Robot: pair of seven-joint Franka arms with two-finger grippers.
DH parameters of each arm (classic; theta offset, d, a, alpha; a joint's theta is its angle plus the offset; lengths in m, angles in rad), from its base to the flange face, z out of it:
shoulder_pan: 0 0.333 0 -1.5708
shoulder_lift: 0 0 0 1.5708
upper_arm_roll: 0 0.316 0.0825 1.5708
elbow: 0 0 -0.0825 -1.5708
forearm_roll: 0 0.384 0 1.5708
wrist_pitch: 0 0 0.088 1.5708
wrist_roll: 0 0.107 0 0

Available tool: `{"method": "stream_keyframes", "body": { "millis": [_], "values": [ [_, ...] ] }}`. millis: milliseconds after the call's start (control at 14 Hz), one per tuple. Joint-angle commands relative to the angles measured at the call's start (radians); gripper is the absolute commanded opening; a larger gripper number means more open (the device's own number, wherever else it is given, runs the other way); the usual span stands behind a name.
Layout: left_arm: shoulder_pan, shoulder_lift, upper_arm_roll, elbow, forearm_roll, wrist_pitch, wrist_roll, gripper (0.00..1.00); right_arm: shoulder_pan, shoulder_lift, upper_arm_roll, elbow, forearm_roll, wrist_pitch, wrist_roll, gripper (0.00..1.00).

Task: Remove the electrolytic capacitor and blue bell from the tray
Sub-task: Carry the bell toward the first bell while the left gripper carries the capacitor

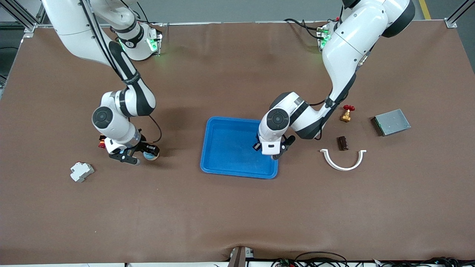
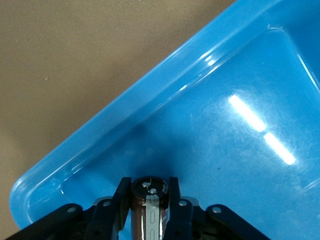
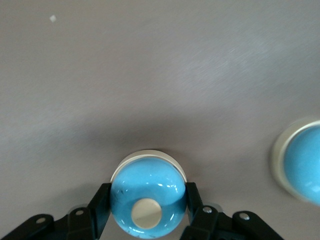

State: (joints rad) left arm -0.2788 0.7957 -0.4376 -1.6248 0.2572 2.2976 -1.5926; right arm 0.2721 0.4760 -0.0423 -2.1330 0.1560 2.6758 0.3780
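Left gripper (image 2: 149,200): its fingers are clamped on the electrolytic capacitor (image 2: 148,205), a dark can with a pale stripe, down inside the tray (image 1: 226,148) at the corner toward the left arm's end of the table. In the left wrist view the can sits squarely between the two pads, its top end showing between them. Whether it rests on the tray floor or is just clear of it, you cannot tell.

Right gripper (image 3: 145,200): closed around the blue bell (image 3: 146,200), well apart from the tray toward the right arm's end of the table. The front view shows it low over the mat; the bell looks to be at or near the surface, so that half of the task appears close to done. A second blue rounded shape (image 3: 300,160) shows at the edge of the right wrist view; you cannot tell what it is.

Step in hand, as judged: lift the capacitor out.
- Raise straight up first; the tray's raised rim is close by, and a sideways pull could catch it and drag the tray.
- Keep the grip firm; a smooth cylinder may roll or slip between flat pads.
- Once above the rim, carry it toward bare mat, steering clear of the white curved piece (image 1: 343,159) and the small dark block (image 1: 342,143).
- Set it down low before releasing, since it may roll.
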Motion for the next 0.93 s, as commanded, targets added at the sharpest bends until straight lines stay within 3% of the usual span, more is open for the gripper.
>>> {"method": "stream_keyframes", "body": {
  "millis": [0, 499, 855],
  "values": [
    [-0.008, 0.011, 0.003, 0.017, 0.023, 0.009, -0.015, 0.00, 0.024, 0.015, 0.009, -0.042, 0.030, 0.026, 0.030, 0.00],
    [0.012, -0.018, 0.002, 0.016, 0.027, -0.006, 0.014, 0.00, 0.022, 0.007, 0.007, -0.070, 0.027, 0.029, 0.016, 0.00],
    [0.084, -0.091, -0.009, 0.016, 0.011, -0.133, 0.187, 0.00, 0.024, -0.002, 0.007, -0.070, 0.027, 0.012, 0.018, 0.00]
  ]
}}
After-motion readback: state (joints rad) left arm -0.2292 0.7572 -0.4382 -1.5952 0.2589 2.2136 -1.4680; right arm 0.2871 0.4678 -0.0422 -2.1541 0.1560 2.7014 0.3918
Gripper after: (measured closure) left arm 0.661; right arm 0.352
